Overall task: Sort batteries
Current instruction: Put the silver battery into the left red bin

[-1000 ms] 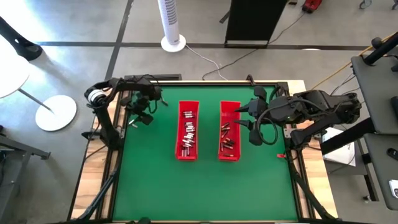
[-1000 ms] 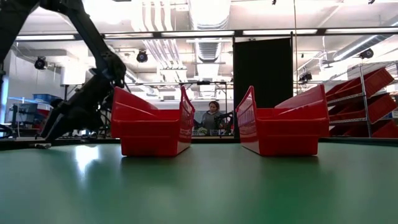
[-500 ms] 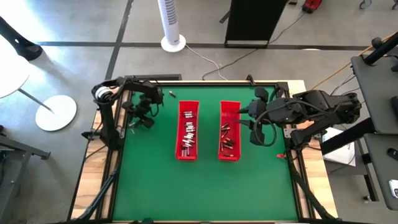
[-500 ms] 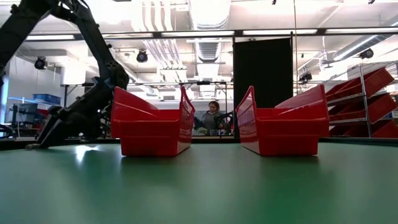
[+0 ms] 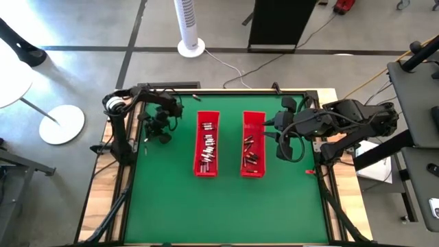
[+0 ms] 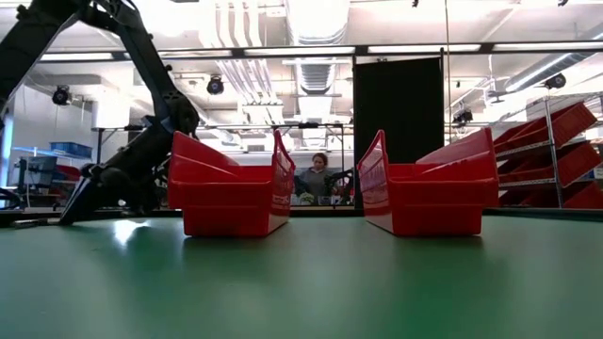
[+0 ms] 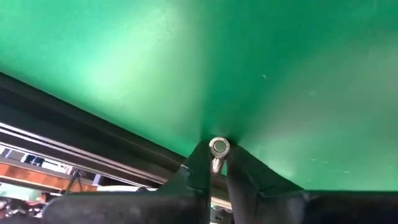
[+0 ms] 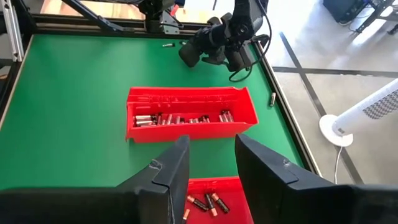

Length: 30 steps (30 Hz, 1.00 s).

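Observation:
Two long red trays stand side by side mid-table, the left tray (image 5: pixel 207 143) and the right tray (image 5: pixel 253 144), each holding several batteries (image 8: pixel 180 118). My left gripper (image 5: pixel 156 137) is low over the green mat near the table's far left corner, shut and empty. My right gripper (image 8: pixel 211 168) hangs high over the far end of the right tray, open, with nothing between its fingers. A loose battery (image 8: pixel 166 45) lies on the mat beside the left gripper. My left gripper has its two fingertips beside the silvery battery, with the battery's round end (image 7: pixel 218 146) sticking out past them. The fingers slant down toward the mat from the table's left side.
Another battery (image 8: pixel 272 98) lies by the mat's far edge. Black frame rails (image 5: pixel 123 147) border the mat close to the left gripper. Wide bare mat (image 5: pixel 226 213) stretches from the trays to the near edge. A person (image 6: pixel 323 174) shows in the room beyond the table.
My left gripper has sunk toward the mat near the table's left edge, rolled a little, and shut beside the battery. My right gripper has stayed in place above the right tray.

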### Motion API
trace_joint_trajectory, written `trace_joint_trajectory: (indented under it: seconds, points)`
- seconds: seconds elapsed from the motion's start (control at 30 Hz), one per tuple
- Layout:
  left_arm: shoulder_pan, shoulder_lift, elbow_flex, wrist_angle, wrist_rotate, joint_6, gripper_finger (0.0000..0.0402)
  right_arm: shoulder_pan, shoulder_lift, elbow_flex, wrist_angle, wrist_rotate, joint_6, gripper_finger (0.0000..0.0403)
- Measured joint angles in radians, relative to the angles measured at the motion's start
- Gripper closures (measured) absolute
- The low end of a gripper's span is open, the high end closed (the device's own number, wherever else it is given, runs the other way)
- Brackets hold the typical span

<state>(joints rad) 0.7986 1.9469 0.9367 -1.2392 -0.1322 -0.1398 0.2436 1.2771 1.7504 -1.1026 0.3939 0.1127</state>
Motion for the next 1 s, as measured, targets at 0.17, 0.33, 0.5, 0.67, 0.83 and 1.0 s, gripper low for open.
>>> trace_joint_trajectory:
  seconds: [0.17,0.33,0.5,0.67,0.83,1.0]
  points:
    - [-0.013,-0.015,-0.007,0.008,-0.006,0.044,0.0375,0.0,-0.011,0.008,-0.001,0.0,0.008,0.0269]
    - [-0.013,-0.118,-0.031,0.069,0.012,0.053,0.0391,0.0,-0.017,0.01,0.012,0.0,-0.002,0.0255]
    - [-0.014,-0.279,-0.032,0.173,0.027,0.042,0.0398,0.0,-0.008,0.01,0.04,0.0,-0.01,0.0245]
    - [-0.029,-0.463,-0.032,0.225,0.045,-0.022,0.04,-0.016,0.015,0.01,0.062,0.038,-0.035,0.0238]
    - [-0.083,-0.653,-0.032,0.287,0.053,-0.07,0.04,-0.028,0.059,0.01,0.129,0.055,-0.047,0.0231]
    - [-0.188,-0.859,-0.032,0.366,0.097,-0.186,0.0401,-0.035,0.13,0.003,0.243,0.125,-0.028,0.0221]
